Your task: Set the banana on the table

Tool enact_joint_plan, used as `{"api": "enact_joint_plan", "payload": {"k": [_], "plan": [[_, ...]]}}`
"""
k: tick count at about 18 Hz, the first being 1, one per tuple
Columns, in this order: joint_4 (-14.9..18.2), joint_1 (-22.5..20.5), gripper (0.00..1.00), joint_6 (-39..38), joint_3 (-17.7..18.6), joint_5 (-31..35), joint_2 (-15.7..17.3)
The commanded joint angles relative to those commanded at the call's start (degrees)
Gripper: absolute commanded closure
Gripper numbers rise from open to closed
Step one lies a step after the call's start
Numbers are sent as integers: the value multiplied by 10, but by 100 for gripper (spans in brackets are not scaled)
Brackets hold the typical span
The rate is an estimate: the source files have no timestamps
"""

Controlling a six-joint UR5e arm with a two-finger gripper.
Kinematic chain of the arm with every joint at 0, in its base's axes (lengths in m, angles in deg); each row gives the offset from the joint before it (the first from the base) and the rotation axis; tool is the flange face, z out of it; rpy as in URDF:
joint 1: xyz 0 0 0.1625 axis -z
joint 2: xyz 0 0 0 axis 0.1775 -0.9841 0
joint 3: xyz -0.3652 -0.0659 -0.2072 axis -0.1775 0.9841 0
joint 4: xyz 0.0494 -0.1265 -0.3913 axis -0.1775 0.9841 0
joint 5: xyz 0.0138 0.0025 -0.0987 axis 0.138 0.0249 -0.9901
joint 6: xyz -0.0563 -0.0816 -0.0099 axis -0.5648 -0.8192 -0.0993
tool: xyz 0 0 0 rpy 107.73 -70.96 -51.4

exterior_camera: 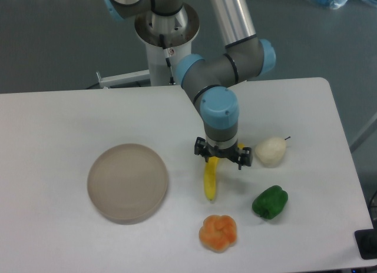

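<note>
The white table (53, 126) fills most of the view, its rounded far corner seen toward 2 o'clock. The arm (227, 67) is reached down from its base at 12 o'clock, and its blue-capped wrist is pointed straight down over the table just right of centre. The round beige-grey plate (128, 182) is laid flat on the table at 8 o'clock from centre, well apart from everything else. The banana (210, 182) is seen at 6 o'clock from the wrist, its upper end tucked under the gripper (222, 156) and its long body stretched toward 6 o'clock; its lower end appears to be resting on the table, near the orange fruit. The jaws are not clamped on the banana but merely straddling it, since the black fingers are wide open on both sides of the wrist. The orange lobed fruit (218, 232) is set at 6 o'clock from the banana tip. The green pepper (270, 202) is placed at 4 o'clock from the gripper, and the white pear (270, 151) is found just beside the gripper at 3 o'clock.
</note>
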Motion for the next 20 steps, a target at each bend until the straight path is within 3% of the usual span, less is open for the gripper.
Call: {"api": "enact_joint_plan", "payload": {"k": [6,16,20], "plan": [[2,-47,0,103,-62,-5,-6],[-1,-121,0,337,-91,-2,-25],[-2,-121,0,354,-100,-2,-33]]}}
